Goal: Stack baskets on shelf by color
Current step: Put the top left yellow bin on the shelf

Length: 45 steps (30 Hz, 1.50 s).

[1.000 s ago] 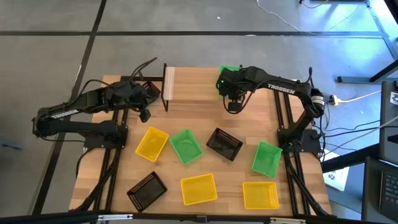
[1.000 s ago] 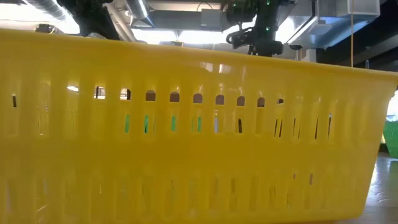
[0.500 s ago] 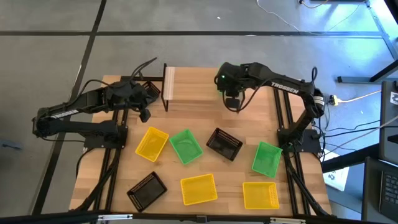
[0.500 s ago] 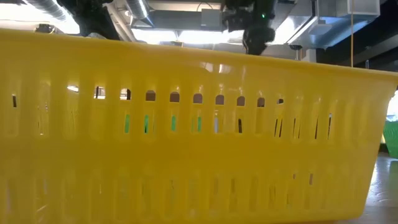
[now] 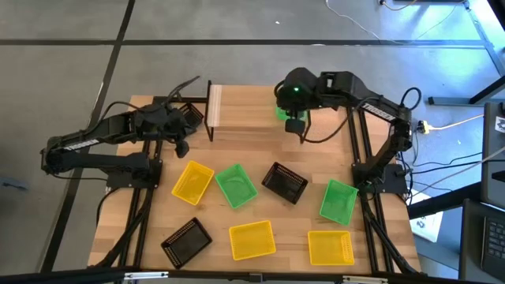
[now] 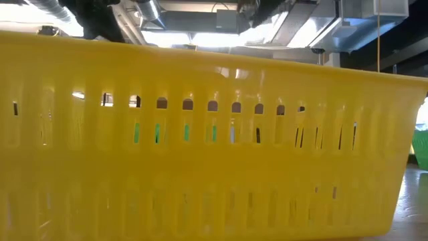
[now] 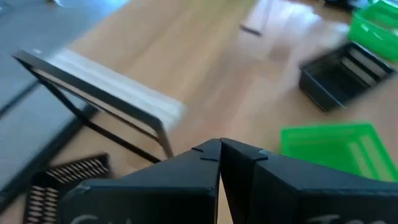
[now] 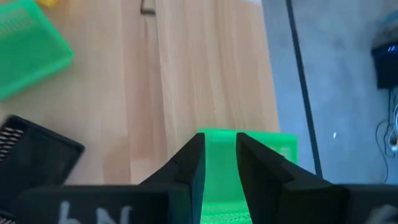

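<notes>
Right gripper [image 8: 219,163]: fingers part open and empty above a green basket [image 8: 249,149] they had let go, the green plastic showing in the narrow gap between them; in the overhead view the basket stood on the right end of the shelf.
Released basket: green [image 5: 282,110], mostly hidden under the arm; mesh sides, sloped like the rest.
Left gripper [image 7: 220,149]: fingers pressed together with nothing between them; it [image 5: 181,144] waited at the left side of the table, beside the shelf.
Shelf [image 5: 213,106]: light plank top on thin black legs, seen from above as a wide plank with its long axis running left to right along the back of the table; its left part bare in the left wrist view [image 7: 112,93].
Key relation: the green basket stood on the shelf, at its right end; judged, the right arm has set it down and is withdrawing. Right arm nearer the shelf, but empty.
Black basket by shelf [image 5: 192,115]: just on the shelf's left side, close to the left arm.
Loose baskets, front half of table: yellow [image 5: 192,181], green [image 5: 236,186], black [image 5: 284,182], green [image 5: 338,200], black [image 5: 186,241], yellow [image 5: 252,239], yellow [image 5: 331,247]; all apart, variously turned.
Low view: filled by the slotted side of a yellow basket [image 6: 214,147].
Progress, judged: a green basket already on the shelf.
</notes>
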Available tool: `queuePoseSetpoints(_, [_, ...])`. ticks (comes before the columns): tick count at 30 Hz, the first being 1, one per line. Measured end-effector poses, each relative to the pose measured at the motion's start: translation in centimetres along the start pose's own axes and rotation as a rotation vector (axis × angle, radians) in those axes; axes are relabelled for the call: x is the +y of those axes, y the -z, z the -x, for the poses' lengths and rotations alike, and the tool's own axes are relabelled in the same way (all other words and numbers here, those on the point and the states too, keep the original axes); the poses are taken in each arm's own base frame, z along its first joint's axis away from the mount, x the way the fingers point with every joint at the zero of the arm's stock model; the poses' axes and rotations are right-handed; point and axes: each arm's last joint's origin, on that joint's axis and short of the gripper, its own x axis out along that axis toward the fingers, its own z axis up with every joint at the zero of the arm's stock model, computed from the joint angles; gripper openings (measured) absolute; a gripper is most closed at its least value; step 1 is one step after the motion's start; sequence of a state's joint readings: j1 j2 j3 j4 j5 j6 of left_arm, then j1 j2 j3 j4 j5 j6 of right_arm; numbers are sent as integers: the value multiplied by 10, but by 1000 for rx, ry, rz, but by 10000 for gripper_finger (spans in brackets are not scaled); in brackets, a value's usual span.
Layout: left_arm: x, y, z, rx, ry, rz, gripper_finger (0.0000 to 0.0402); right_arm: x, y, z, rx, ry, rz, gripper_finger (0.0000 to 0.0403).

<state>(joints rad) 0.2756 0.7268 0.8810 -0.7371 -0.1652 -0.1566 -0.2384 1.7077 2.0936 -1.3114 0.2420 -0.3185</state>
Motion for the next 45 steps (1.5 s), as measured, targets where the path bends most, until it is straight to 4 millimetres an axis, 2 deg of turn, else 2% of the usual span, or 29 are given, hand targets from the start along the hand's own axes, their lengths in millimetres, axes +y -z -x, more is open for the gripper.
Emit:
queuePoseSetpoints(7, [-3, 11, -1, 150, 95, 169, 9, 4, -10, 40, -116, 2, 13, 90])
queuePoseSetpoints(13, [-3, 16, 0, 203, 109, 239, 50, 2, -11, 55, -156, 9, 9, 90])
queuePoseSetpoints(18, [-4, 22, -6, 220, 120, 94, 70, 1, -10, 59, -167, -6, 9, 90])
queuePoseSetpoints(27, [-12, 57, -29, 333, 270, -158, 69, 12, -9, 61, -241, -353, 49, 90])
queuePoseSetpoints(32, [-18, 52, -37, 260, 300, -162, 70, 13, -9, 62, -260, -411, 62, 90])
queuePoseSetpoints(38, [-23, 48, -53, 294, 273, 8, 70, 14, -8, 62, -252, -414, 71, 90])
queuePoseSetpoints(41, [-26, 52, -65, 384, 252, 110, 70, 14, -8, 62, -247, -416, 71, 90])
queuePoseSetpoints(45, [-37, 57, -76, 503, 309, 267, 70, 14, -7, 62, -242, -418, 72, 90])
